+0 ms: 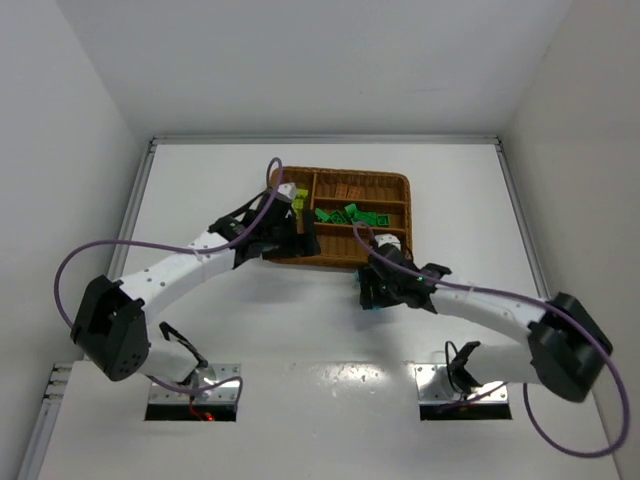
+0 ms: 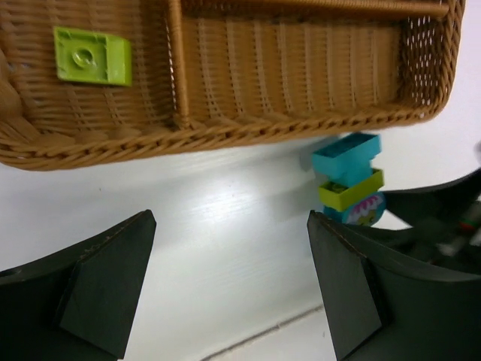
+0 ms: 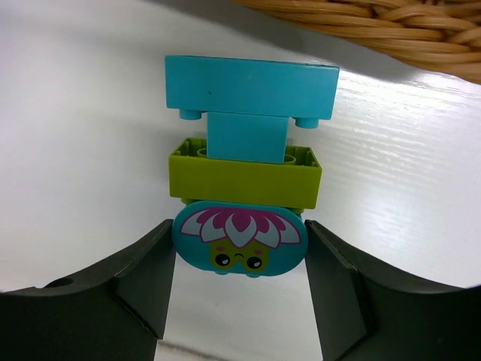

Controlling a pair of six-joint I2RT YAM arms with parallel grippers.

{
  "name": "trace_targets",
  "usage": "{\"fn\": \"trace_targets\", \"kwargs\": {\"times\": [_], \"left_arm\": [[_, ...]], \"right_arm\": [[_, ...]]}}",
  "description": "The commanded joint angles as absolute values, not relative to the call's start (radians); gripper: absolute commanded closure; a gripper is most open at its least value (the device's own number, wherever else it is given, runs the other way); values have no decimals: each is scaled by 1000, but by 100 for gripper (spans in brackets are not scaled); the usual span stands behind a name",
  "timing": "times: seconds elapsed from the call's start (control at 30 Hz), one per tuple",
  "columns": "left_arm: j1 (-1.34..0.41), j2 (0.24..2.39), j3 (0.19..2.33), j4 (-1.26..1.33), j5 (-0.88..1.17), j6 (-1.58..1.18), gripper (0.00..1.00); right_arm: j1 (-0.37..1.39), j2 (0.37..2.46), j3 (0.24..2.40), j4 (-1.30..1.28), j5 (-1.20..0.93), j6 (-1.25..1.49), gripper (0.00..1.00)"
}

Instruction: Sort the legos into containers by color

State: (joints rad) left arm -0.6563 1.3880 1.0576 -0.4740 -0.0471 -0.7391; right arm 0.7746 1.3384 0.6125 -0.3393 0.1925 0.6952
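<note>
A stack of joined legos lies just in front of the wicker tray (image 3: 391, 22): a cyan brick (image 3: 249, 86) on top, a lime brick (image 3: 244, 177), and a cyan oval brick with a flower face (image 3: 239, 239). My right gripper (image 3: 239, 259) is shut on the oval brick, one finger touching each side. In the top view the right gripper (image 1: 378, 295) is at the tray's (image 1: 340, 174) near right corner. My left gripper (image 2: 229, 248) is open and empty over bare table at the tray's near edge (image 2: 225, 131). Lime bricks lie in the left section.
Dark green bricks (image 1: 355, 215) fill the near right section and orange-brown ones (image 1: 345, 190) the section behind it. The stack (image 2: 349, 180) also shows in the left wrist view, with the right gripper's dark fingers below it. White walls enclose the table.
</note>
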Motion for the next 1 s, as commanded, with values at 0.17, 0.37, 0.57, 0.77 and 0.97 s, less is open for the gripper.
{"fn": "trace_targets", "kwargs": {"times": [0.17,0.37,0.57,0.77,0.97], "left_arm": [[-624,1445,948,-177,473,-718,7],[-624,1505,908,-34,594,-739,5],[-646,1626,948,-25,630,-689,4],[-666,1727,1031,-15,632,-689,4],[-675,1740,1060,5,649,-689,8]], "right_arm": [[778,970,529,-359,88,614,43],[778,902,517,-405,55,595,43],[778,900,526,-405,34,586,43],[778,910,537,-396,25,586,43],[778,920,546,-396,25,586,43]]}}
